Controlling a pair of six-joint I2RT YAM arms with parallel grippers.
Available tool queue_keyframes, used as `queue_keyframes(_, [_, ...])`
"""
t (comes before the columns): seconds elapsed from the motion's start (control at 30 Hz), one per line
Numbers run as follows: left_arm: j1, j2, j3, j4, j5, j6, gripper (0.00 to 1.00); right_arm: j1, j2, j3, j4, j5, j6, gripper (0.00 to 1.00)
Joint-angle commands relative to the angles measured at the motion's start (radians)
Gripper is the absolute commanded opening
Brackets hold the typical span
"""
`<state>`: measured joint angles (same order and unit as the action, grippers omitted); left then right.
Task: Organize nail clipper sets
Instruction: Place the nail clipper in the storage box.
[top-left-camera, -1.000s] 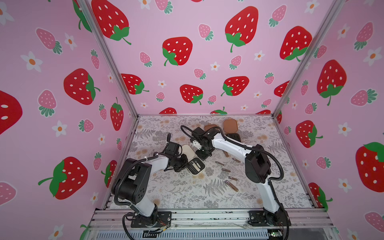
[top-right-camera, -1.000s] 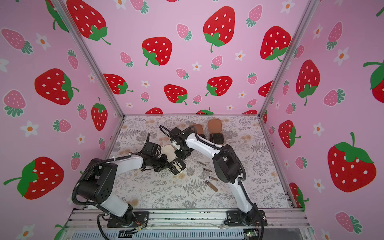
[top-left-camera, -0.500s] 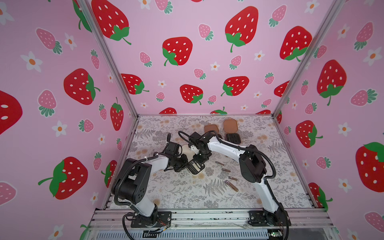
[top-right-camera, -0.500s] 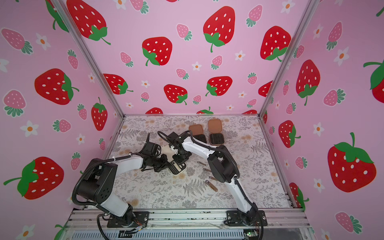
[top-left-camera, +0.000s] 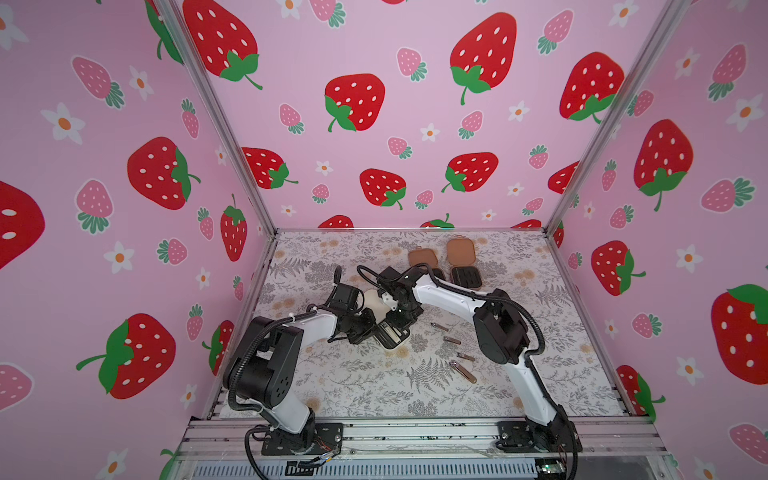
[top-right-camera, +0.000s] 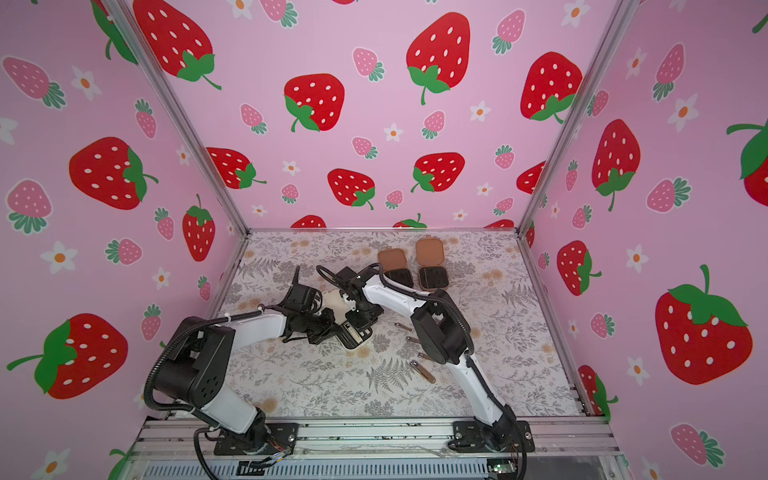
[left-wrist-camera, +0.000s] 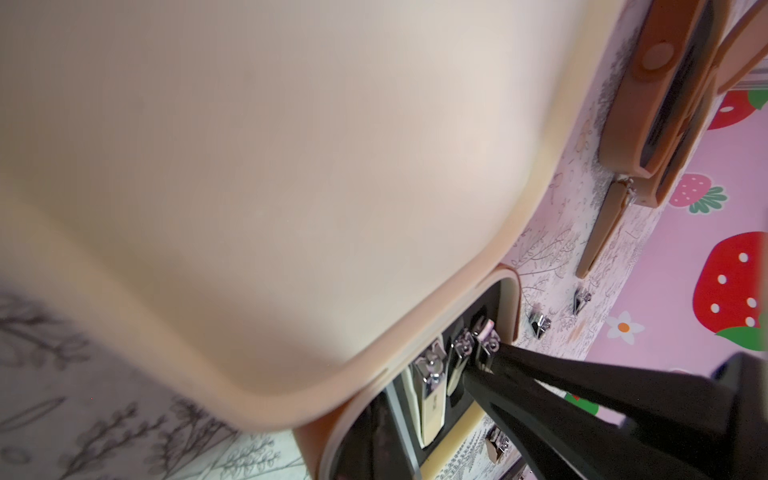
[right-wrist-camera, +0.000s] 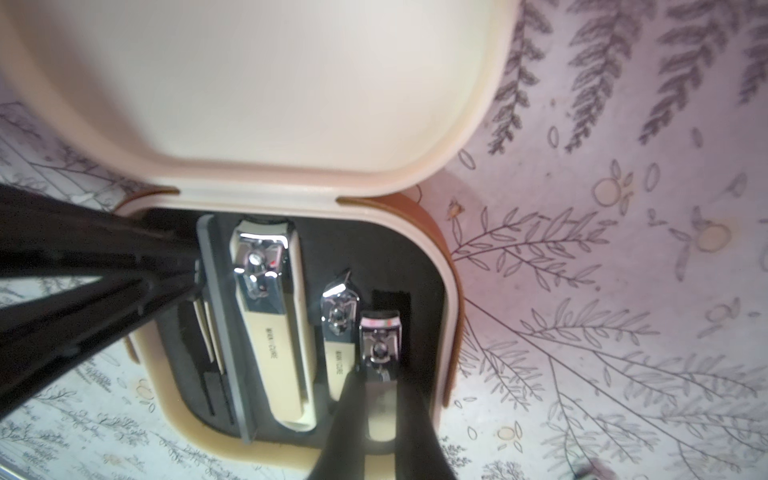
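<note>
Cream case (top-left-camera: 375, 302) lies open mid-way across the table (top-left-camera: 374, 392), lid raised. Right pincer (right-wrist-camera: 376, 401) grasps the small clipper (right-wrist-camera: 379, 334) in the slot nearest one rim. Left pincer (right-wrist-camera: 192, 272), clenched, sits at the opposite rim. Open room lies in front.

Three cases (top-left-camera: 460, 252), six loose clippers (top-left-camera: 462, 371)

- I see the cream case (right-wrist-camera: 451, 291) open near the middle of the table (top-left-camera: 332, 374), its lid (right-wrist-camera: 249, 83) tilted up and the black slotted insert showing.
- In its slots I count a large clipper (right-wrist-camera: 270, 332), a middle clipper (right-wrist-camera: 338, 332) and a small clipper (right-wrist-camera: 380, 336), side by side. The small one is pinched by the right gripper (right-wrist-camera: 378, 388).
- One brown case (top-left-camera: 460, 252) and a second brown case (top-left-camera: 423, 257) lie open, side by side, near the far edge.
- Six loose clippers (top-left-camera: 451, 340) lie on the table near the cream case, not touching it.
</note>
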<state>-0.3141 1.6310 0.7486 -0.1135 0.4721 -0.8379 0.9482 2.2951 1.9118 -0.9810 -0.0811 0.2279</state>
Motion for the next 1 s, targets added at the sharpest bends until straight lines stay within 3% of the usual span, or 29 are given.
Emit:
queue_keyframes(0.0, [-0.006, 0.018, -0.040, -0.121, -0.050, -0.001, 0.00, -0.008, 0.045, 0.002, 0.014, 0.031, 0.023, 0.10])
queue_keyframes(0.97, [-0.006, 0.053, -0.035, -0.109, -0.047, 0.001, 0.00, -0.017, 0.116, 0.046, 0.046, 0.102, 0.039, 0.12])
